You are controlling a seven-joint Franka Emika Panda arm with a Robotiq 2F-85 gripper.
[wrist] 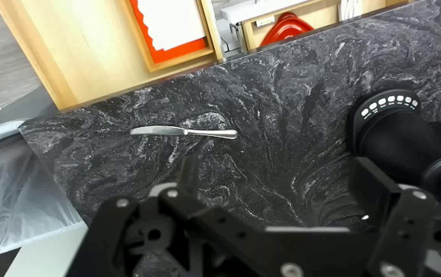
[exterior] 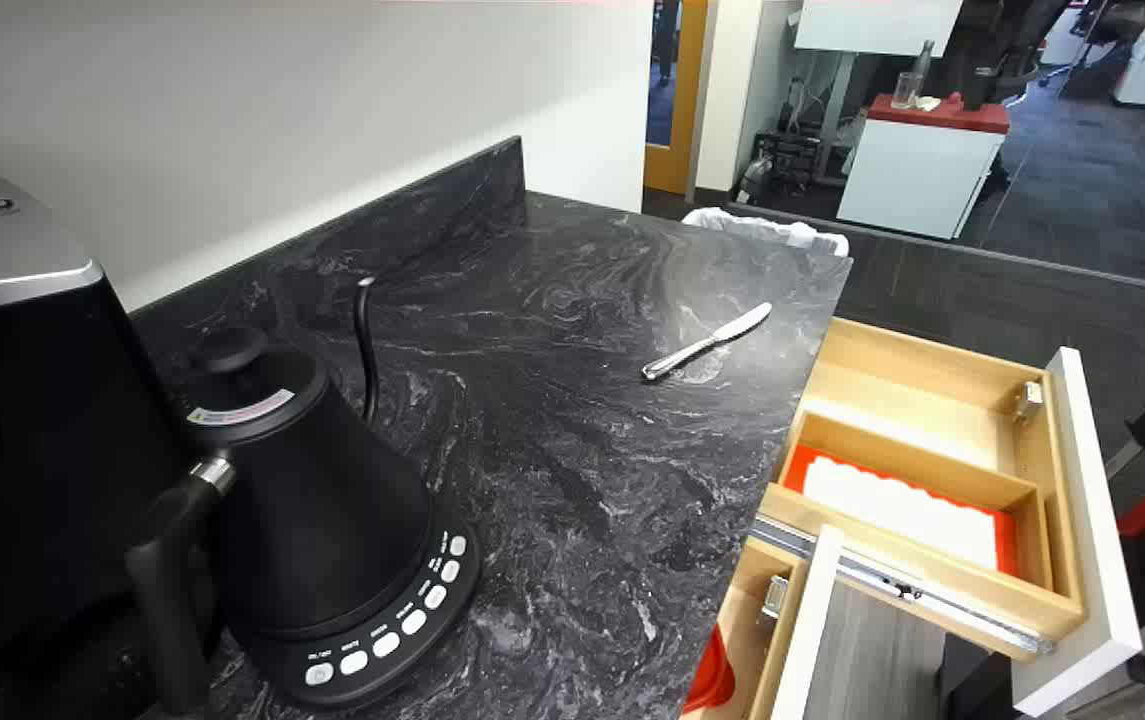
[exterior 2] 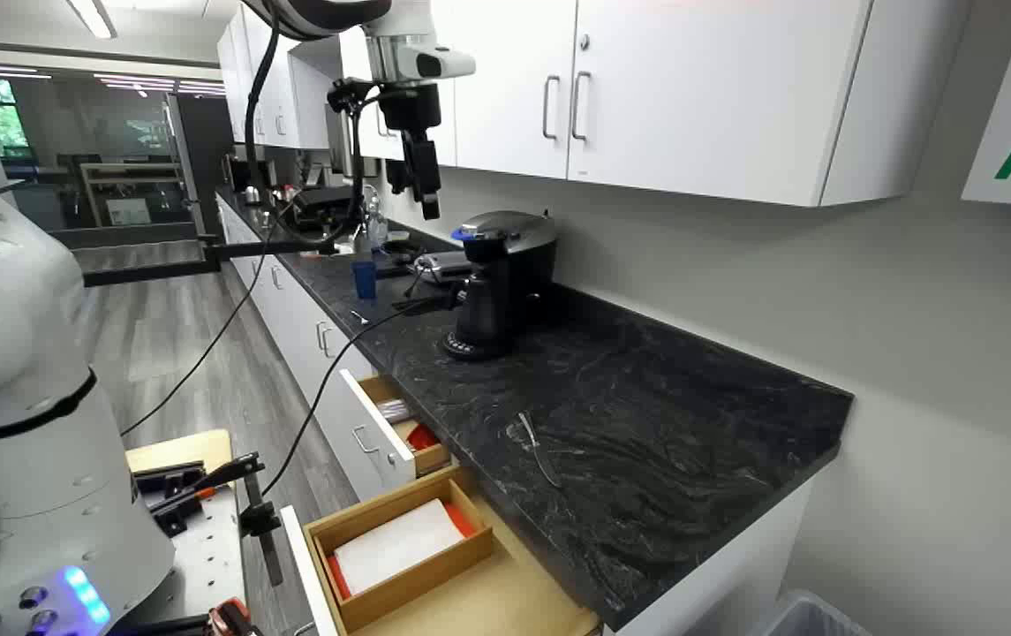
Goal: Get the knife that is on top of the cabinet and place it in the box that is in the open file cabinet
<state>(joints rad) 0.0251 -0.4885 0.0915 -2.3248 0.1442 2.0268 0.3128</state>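
Free room surrounds the knife (wrist: 183, 131), left-centre in the wrist view; the kettle (wrist: 393, 140) blocks the counter (wrist: 274, 104) at right; the box (wrist: 181, 59) opens upward at top.

The knife (wrist: 184, 131) is shiny metal, the counter (exterior: 582, 430) smooth, stone-like. The kettle (exterior: 322, 520) looks matt; the box (exterior: 917, 462), smooth wood.

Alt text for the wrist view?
A silver knife lies on a dark marbled counter, with the open, empty pincer at the bottom. At the top, a pulled-out drawer holds an open wooden box; a black kettle stands at right.
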